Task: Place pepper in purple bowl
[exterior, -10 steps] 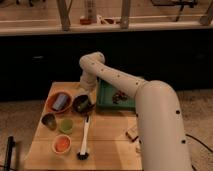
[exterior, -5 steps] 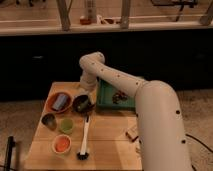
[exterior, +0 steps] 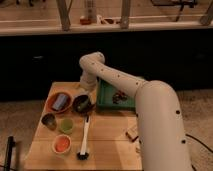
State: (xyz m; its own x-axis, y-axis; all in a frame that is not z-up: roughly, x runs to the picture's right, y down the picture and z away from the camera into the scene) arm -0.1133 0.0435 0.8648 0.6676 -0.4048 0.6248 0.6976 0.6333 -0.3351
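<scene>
Nothing had visibly changed over the preceding second: the gripper (exterior: 86, 96) remained poised directly over the purple bowl (exterior: 82, 104) on the bench (exterior: 107, 137), while the pepper could not be located, leaving placement unconfirmed.

The table (exterior: 107, 137) looks like pale, matt wood with faint grain. The arm (exterior: 150, 100) has a smooth off-white plastic shell (slightly satin); its gripper (exterior: 86, 96) hangs over the glossy, dark purple bowl (exterior: 82, 103). The green tray (exterior: 107, 97) looks plastic.
</scene>
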